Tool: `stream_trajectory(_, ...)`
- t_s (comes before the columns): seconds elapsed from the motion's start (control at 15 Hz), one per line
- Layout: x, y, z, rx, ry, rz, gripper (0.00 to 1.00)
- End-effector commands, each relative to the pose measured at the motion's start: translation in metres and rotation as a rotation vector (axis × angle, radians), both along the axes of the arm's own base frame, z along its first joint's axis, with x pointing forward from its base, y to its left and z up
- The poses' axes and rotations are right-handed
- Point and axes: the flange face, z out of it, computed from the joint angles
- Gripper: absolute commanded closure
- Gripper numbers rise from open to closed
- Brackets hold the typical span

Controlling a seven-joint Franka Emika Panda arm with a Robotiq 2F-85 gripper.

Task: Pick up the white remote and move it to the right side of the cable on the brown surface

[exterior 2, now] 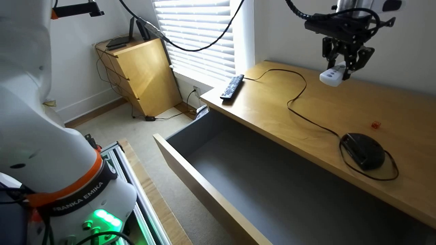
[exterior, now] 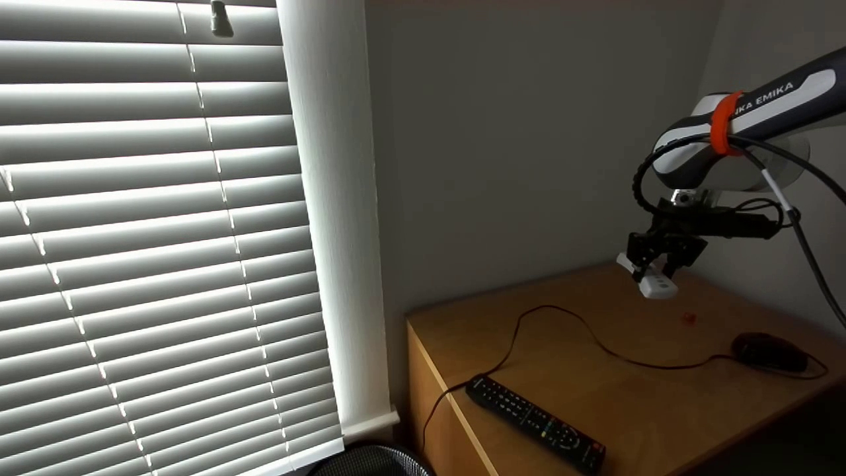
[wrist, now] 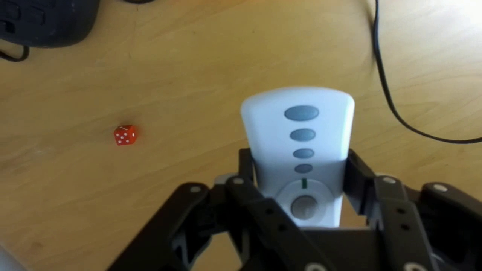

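The gripper point(wrist: 299, 169) is clamped across the white remote point(wrist: 301, 145), holding it aloft, so the pick-up looks done, while setting it down on the brown surface point(wrist: 180, 94) below, right of the cable point(wrist: 384, 83) lying there, and letting go apparently remain.

Smooth, plastic white remote point(wrist: 301, 144); grained wooden desktop point(wrist: 180, 94) with a satin sheen
The die point(wrist: 125, 135) looks like shiny plastic, the cable point(wrist: 382, 77) smooth and plastic-coated, the drawer bottom point(exterior 2: 265, 183) matt.
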Motion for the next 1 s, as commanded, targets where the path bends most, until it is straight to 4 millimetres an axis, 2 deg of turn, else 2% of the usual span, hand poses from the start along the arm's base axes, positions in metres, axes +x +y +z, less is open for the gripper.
stream_trajectory(0.0, 0.002, -0.025, -0.025, 0.027, 0.05, -0.057, 0.67)
stream_trajectory(0.47, -0.018, -0.063, -0.075, 0.032, 0.135, -0.112, 0.67)
stream_trajectory(0.93, -0.023, -0.074, -0.101, 0.039, 0.164, -0.128, 0.67)
